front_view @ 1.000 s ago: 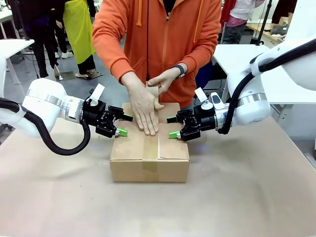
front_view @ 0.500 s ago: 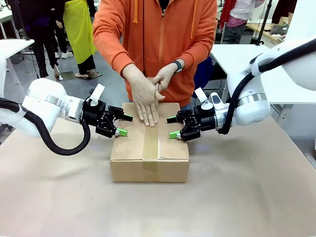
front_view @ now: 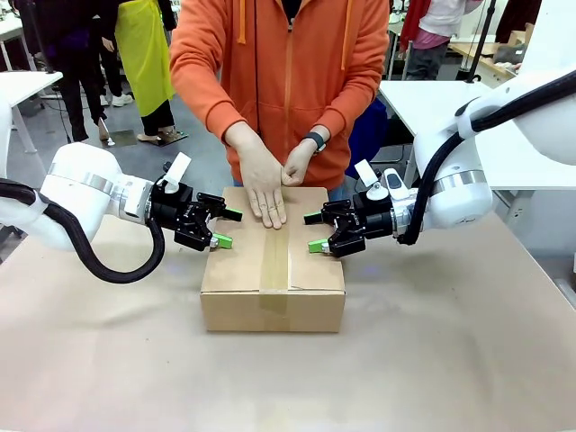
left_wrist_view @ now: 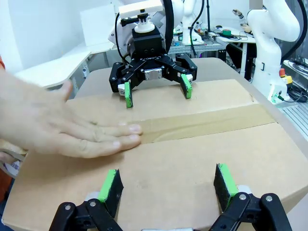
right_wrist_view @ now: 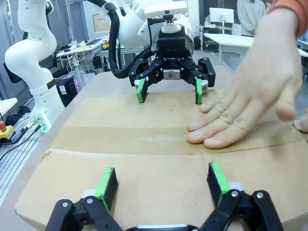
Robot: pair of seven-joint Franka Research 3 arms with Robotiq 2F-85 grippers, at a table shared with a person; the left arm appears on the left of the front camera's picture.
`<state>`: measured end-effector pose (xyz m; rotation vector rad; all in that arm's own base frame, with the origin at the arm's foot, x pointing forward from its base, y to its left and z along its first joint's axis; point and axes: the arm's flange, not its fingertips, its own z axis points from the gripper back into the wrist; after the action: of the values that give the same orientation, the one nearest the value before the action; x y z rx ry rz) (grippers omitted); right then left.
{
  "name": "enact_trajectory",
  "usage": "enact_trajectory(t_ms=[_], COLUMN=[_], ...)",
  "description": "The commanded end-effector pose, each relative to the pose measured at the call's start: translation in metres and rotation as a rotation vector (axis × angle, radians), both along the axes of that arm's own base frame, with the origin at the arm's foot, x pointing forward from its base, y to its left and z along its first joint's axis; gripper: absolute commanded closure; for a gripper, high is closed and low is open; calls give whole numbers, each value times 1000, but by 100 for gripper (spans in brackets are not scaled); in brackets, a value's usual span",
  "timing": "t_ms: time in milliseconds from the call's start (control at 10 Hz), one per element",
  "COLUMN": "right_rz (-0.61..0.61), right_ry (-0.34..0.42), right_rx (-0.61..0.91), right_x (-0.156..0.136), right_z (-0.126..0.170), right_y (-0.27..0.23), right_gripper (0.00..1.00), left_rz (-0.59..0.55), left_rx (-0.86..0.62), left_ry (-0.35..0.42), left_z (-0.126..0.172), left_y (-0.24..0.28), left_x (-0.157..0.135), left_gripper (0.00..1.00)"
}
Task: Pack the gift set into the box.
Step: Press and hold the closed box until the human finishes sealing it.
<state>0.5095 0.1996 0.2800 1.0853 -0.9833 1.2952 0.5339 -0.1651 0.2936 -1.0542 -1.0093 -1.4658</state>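
Observation:
The brown cardboard box (front_view: 270,283) stands mid-table with its flaps closed and a strip of tape (front_view: 274,265) along the seam. The gift set is hidden. A person's hand (front_view: 267,193) lies flat on the tape at the far end, and the other hand (front_view: 295,171) is held just behind it. My left gripper (front_view: 230,228) hovers open over the box's left top edge, holding nothing. My right gripper (front_view: 311,231) is open over the right edge. In the left wrist view my left gripper (left_wrist_view: 168,185) faces the right gripper (left_wrist_view: 156,89) across the lid. In the right wrist view my right gripper (right_wrist_view: 161,180) faces the hand (right_wrist_view: 245,101).
The person in an orange hoodie (front_view: 288,72) stands close against the table's far edge. The tan tabletop (front_view: 288,378) stretches in front of the box. White tables (front_view: 22,85) and other people are farther back.
The person's flat hand slid along the tape from mid-lid to the far edge, and the other hand came down toward it. Both grippers stayed where they were.

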Motion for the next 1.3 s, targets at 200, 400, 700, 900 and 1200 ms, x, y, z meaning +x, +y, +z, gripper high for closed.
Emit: enact_trajectory(t_ms=[200, 400, 700, 900, 1200], right_rz=[-2, -2, -2, -2, -2], right_ry=[6, 6, 6, 6, 6], right_rx=[-9, -9, -9, -9, -9], right_x=[0, 0, 0, 0, 0], right_z=[-1, -1, -1, -1, -1], right_y=[1, 1, 1, 1, 1], right_gripper=[0, 0, 0, 0, 0], left_rz=[-3, -3, -3, -3, -3], left_rx=[1, 1, 1, 1, 1], left_ry=[-12, -12, -12, -12, -12], left_z=[-1, -1, -1, -1, -1], left_y=[0, 0, 0, 0, 0], left_x=[-2, -2, -2, -2, -2], left_gripper=[0, 0, 0, 0, 0])
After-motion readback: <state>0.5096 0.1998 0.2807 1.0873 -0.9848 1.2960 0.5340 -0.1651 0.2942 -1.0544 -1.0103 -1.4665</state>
